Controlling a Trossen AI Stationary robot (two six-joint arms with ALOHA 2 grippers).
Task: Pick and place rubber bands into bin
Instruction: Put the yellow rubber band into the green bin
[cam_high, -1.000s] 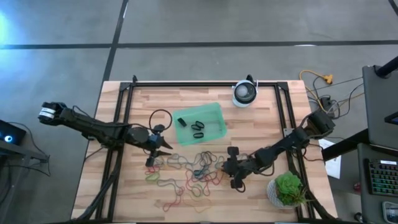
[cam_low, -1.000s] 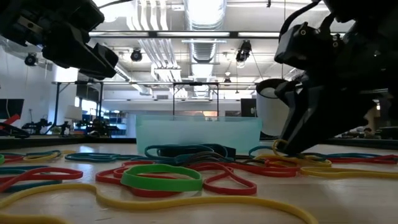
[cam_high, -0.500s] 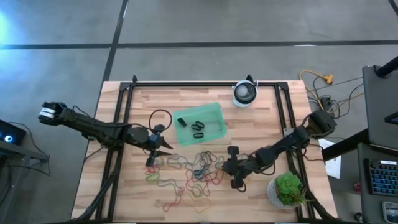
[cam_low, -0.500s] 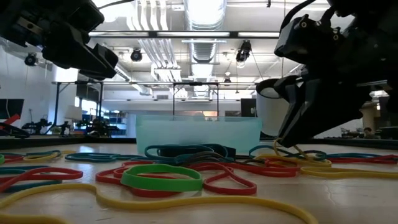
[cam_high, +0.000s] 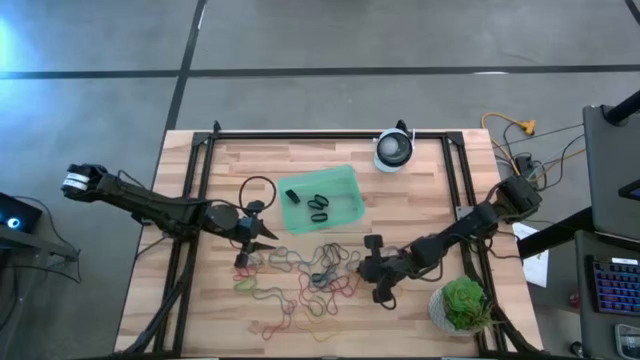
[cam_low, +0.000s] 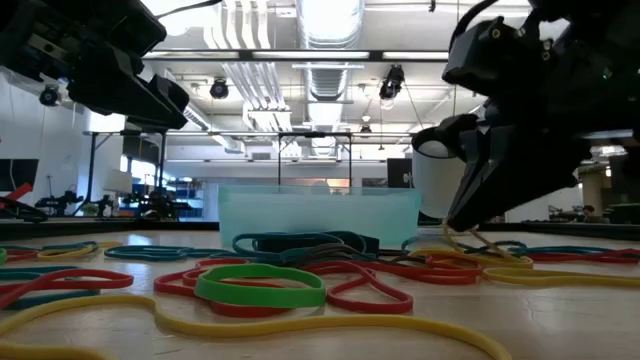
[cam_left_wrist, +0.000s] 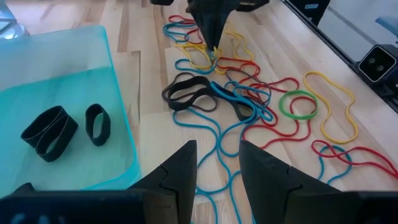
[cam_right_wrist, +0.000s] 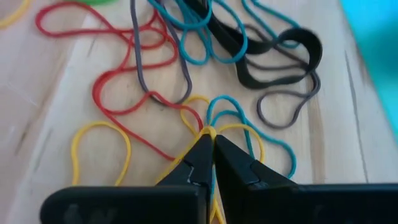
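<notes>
While the left gripper (cam_high: 258, 236) hangs with fingers spread over the left edge of the rubber bands (cam_high: 305, 275), its arm stretched low from the table's left, the right gripper (cam_right_wrist: 208, 142) — arm angled down from the right — pinches a yellow band (cam_right_wrist: 227, 129) at the right edge of the pile.

the table (cam_high: 420, 200) is seen as pale wood planks with a matt, visibly grained finish. the rubber bands (cam_left_wrist: 249, 93) lying spread ahead of the left gripper (cam_left_wrist: 214, 163) are smooth elastic with a slight sheen. the bin (cam_left_wrist: 74, 68) just beside that gripper is translucent green plastic, glossy and smooth. the right gripper (cam_right_wrist: 208, 149) fingers are matt black plastic.
</notes>
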